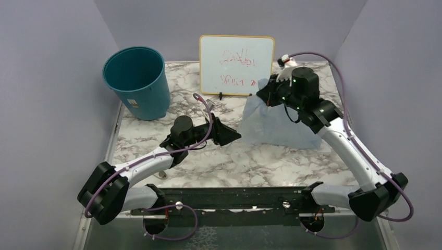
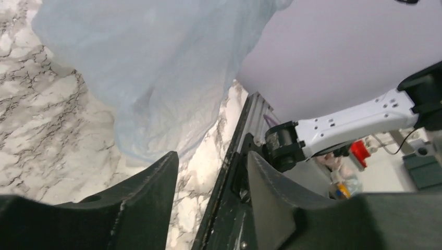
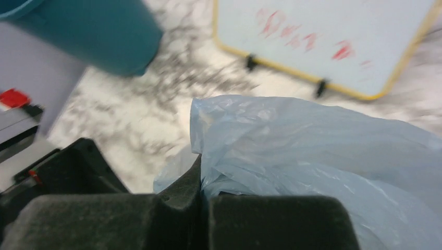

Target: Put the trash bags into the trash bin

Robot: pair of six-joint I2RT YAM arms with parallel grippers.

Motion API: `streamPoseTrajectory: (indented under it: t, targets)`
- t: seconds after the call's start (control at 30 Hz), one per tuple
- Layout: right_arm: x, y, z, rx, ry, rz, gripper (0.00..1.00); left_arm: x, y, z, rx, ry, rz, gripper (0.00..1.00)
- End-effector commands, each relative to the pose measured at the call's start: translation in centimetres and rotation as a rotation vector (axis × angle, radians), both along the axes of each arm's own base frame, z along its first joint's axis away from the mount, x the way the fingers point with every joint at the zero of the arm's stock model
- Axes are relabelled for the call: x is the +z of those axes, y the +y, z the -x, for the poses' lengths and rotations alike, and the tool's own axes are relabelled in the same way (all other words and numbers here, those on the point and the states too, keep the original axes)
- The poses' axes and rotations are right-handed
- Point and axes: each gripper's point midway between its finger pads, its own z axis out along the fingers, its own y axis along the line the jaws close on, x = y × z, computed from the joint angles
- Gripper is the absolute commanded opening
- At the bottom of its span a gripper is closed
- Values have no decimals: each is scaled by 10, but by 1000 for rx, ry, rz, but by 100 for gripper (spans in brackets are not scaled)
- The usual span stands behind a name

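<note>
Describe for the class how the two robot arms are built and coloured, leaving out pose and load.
Both arms have white link shells between bulky black joint housings. A thin purple cable loops along the left arm and the right arm. The jaws are matt black wedges. Small green lights glow on the right wrist.

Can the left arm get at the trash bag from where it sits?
Probably yes. The left gripper points at the trash bag, its fingers apart and empty, with only bare table between them. The right gripper holds the bag's top.
</note>
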Motion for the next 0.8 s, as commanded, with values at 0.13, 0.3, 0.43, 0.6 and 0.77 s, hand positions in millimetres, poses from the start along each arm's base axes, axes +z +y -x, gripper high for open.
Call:
streamPoseTrajectory:
  t: [0.13, 0.3, 0.43, 0.6, 0.77]
  targets:
    - [178, -66, 44, -86, -728, 47, 1, 20, 11, -6, 79, -59, 40, 75]
    - [95, -57, 31, -70, -604, 72, 1, 17, 19, -22, 160, -55, 23, 82]
    - [-87, -66, 3, -137, 32, 382, 1, 15, 30, -40, 248, -35, 0, 89]
    - [-57, -100, -2, -487, -25, 186, 1, 1, 42, -54, 296, 12, -89, 97]
    - [30, -150, -9, -746, -375, 83, 1, -9, 53, -72, 365, 29, -157, 99]
